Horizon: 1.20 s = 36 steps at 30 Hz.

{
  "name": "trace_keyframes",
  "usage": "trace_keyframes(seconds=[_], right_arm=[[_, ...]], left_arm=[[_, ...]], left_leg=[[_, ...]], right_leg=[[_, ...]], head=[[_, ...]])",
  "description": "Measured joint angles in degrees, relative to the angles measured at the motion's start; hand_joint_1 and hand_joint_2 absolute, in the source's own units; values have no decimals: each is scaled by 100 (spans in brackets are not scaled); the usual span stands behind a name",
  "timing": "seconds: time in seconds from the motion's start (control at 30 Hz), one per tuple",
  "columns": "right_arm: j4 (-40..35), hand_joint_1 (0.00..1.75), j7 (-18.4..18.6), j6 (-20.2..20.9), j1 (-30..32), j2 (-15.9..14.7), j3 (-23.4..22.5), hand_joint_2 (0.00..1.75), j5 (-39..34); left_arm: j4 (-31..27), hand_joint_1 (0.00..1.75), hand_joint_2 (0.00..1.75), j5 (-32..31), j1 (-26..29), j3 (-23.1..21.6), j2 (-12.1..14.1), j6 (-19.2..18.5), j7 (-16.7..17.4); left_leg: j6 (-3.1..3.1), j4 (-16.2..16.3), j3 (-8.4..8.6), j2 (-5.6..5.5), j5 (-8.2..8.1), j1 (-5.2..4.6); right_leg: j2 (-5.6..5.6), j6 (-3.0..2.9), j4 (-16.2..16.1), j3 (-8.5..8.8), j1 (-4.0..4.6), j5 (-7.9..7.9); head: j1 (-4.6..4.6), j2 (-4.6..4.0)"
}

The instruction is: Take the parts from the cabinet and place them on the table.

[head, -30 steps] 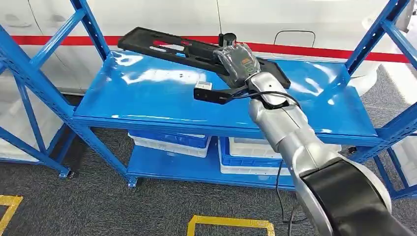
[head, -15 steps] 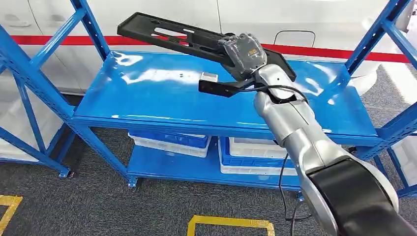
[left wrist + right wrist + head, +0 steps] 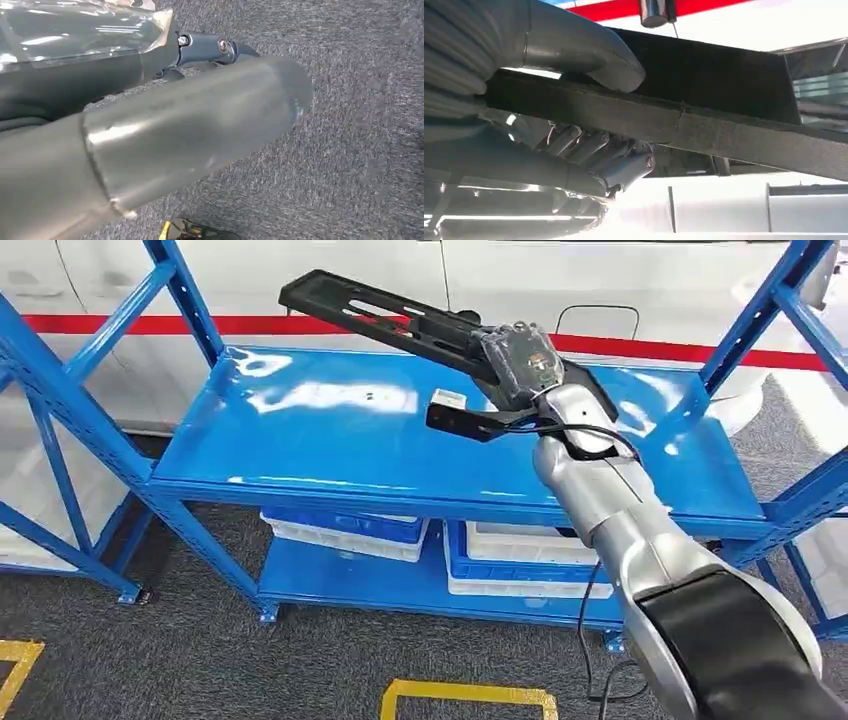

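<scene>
Lifted higher, black part (image 3: 390, 315) sits gripped in right hand (image 3: 520, 360).

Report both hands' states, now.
Right hand: grips the long black part, lifted off the blue shelf.
Left hand: open and empty.
</scene>
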Motion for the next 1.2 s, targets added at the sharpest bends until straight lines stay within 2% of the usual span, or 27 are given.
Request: trace_keyframes(seconds=[0.07, 0.1, 0.13, 0.17, 0.23, 0.27, 0.3, 0.33, 0.37, 0.4, 0.43, 0.47, 0.5, 0.57, 0.6, 0.63, 0.7, 0.77, 0.8, 0.83, 0.93, 0.97, 1.0, 1.07, 1.13, 1.17, 1.2], right_arm=[[17, 168, -2, -39, 25, -57, 15, 175, -20], [31, 168, -2, -44, 61, -81, 22, 175, -24], [44, 168, -2, -46, 103, -105, 26, 175, -31], [52, 168, -2, -46, 127, -109, 31, 175, -31], [63, 168, -2, -57, 124, -138, 37, 175, -31], [66, 168, 0, -85, 122, -146, 37, 175, -31], [70, 168, 4, -103, 120, -151, 39, 175, -39], [70, 168, 4, -109, 123, -142, 41, 175, -44], [76, 168, 9, -109, 130, -155, 44, 175, -35], [79, 168, 15, -109, 130, -157, 46, 175, -33], [79, 168, 15, -109, 127, -155, 46, 175, -35], [79, 168, 15, -109, 125, -153, 46, 175, -35], [79, 168, 15, -109, 122, -153, 46, 175, -33], [81, 168, 15, -109, 125, -146, 46, 175, -33], [89, 168, 15, -109, 129, -146, 48, 175, -31], [96, 168, 15, -109, 132, -149, 48, 175, -31], [107, 168, 17, -109, 131, -149, 48, 175, -28], [107, 168, 22, -109, 114, -149, 48, 175, -28], [107, 168, 22, -109, 109, -149, 48, 175, -28], [107, 168, 22, -109, 104, -155, 48, 175, -22], [107, 168, 22, -109, 104, -140, 57, 175, -11], [107, 168, 22, -109, 106, -151, 57, 175, -11], [107, 168, 22, -109, 79, -151, 57, 175, -13], [107, 168, 31, -107, 68, -148, 63, 175, -13], [118, 168, 33, -103, 117, -155, 81, 175, -13], [125, 168, 37, -103, 135, -155, 87, 175, -13], [127, 168, 42, -103, 138, -155, 101, 175, -13]], left_arm=[[0, 0, 0, -17, -20, 0, 2, -17, 9], [0, 0, 0, -24, -20, 0, 2, -17, 11], [0, 0, 0, -28, -20, 0, 2, -22, 13], [0, 0, 0, -31, -18, 0, 0, -31, 24], [0, 0, 0, -31, -19, 2, -7, -55, 33], [0, 0, 0, -31, -20, 2, -2, -54, 33], [0, 0, 0, -31, -32, 2, 22, -55, 39], [2, 0, 0, -39, -29, 0, 13, -54, 39], [0, 0, 0, -48, -38, 2, 9, -52, 39], [2, 0, 0, -48, -36, 0, 9, -52, 42], [2, 0, 0, -48, -26, 2, 9, -52, 42], [2, 0, 0, -50, -23, 0, 9, -52, 42], [2, 0, 0, -50, -23, 2, 5, -52, 42], [2, 0, 0, -61, -25, 0, 7, -52, 42], [2, 0, 0, -66, -25, 0, 7, -52, 41], [2, 0, 0, -68, -24, 0, 7, -52, 42], [2, 0, 0, -83, -24, 0, 4, -52, 46], [2, 0, 0, -83, -30, 0, 9, -52, 46], [2, 0, 0, -83, -34, 2, 24, -50, 48], [2, 0, 0, -83, -31, 0, 17, -48, 46], [0, 0, 0, -74, -36, 2, 15, -37, 42], [2, 0, 0, -74, -36, 2, 13, -35, 39], [0, 0, 0, -74, -38, 2, 7, -33, 33], [0, 0, 0, -74, -39, 4, 7, -37, 31], [2, 0, 0, -74, -34, 4, 4, -46, 26], [2, 0, 0, -74, -29, 4, -4, -46, 24], [2, 0, 0, -74, -28, 7, -9, -46, 24]], left_leg=[[7, -3, -11, 2, 3, 7], [6, 0, -18, -2, 3, 10], [-5, 6, -20, -13, 1, 21], [-30, 16, -22, -15, -8, 44], [-145, 116, -52, -17, -58, 122], [-223, 208, -94, -13, -109, 113], [-281, 249, -174, -26, -132, 117], [-319, 330, -161, -31, -143, 85], [-337, 379, -193, -59, -153, 93], [-352, 365, -214, -58, -144, 103], [-379, 393, -247, -56, -153, 150], [-396, 493, -285, -45, -263, 171], [-406, 770, -384, -40, -496, 168], [-429, 1628, -733, -46, -955, 162], [-429, 2011, -896, -46, -1098, 161], [-413, 2204, -976, -46, -1098, 159], [-336, 1782, -744, -46, -761, 141], [-180, 753, -192, -55, -337, 68], [-129, 559, -51, -48, -447, 38], [-160, 547, -72, -38, -386, 5], [-121, 438, -68, -39, -369, -34], [-106, 318, -16, -6, -290, 40], [-74, 285, -14, -8, -254, 17], [-49, 286, -53, -4, -235, 11], [-48, 291, -68, -5, -225, 10], [-55, 293, -67, -14, -220, 10], [-58, 300, -67, -21, -219, 10]], right_leg=[[4, 0, 932, -448, -53, -369], [3, 41, 1275, -614, -80, -463], [0, 108, 1372, -665, -123, -433], [-4, 194, 1190, -582, -170, -306], [-42, 407, 158, -70, -265, 137], [-78, 478, -288, 136, -317, 187], [39, 421, -108, 200, -210, 193], [58, 351, -123, 98, -223, 217], [59, 264, -121, 97, -241, 128], [55, 235, -86, 64, -233, 109], [56, 161, -94, 47, -259, 135], [57, 117, -96, 46, -260, 153], [54, 76, -97, 40, -247, 164], [51, 33, -94, 20, -208, 185], [50, 31, -92, 10, -183, 184], [50, 28, -91, 1, -160, 186], [52, 12, -92, 1, -121, 196], [57, 14, -94, 9, -97, 197], [54, 23, -97, -7, -80, 202], [48, 31, -102, -13, -82, 209], [36, 113, -159, -5, -95, 258], [10, 122, -95, -73, -85, 215], [2, 106, 72, -163, -80, 85], [0, 51, 911, -540, -86, -296], [0, 83, 1631, -852, -86, -506], [-1, 123, 1579, -819, -87, -448], [-2, 176, 1256, -637, -87, -295]], head=[[0, 0], [-5, 0], [0, 0], [0, 0], [2, 0], [13, 0], [31, 0], [15, 0], [11, 0], [-11, 0], [-22, 0], [-22, 0], [-26, 0], [-33, 0], [-33, 0], [-31, 0], [-31, 0], [-33, 0], [-15, 0], [-17, 0], [-31, 0], [-26, 0], [4, 0], [9, 0], [15, 0], [15, 0], [11, 0]])
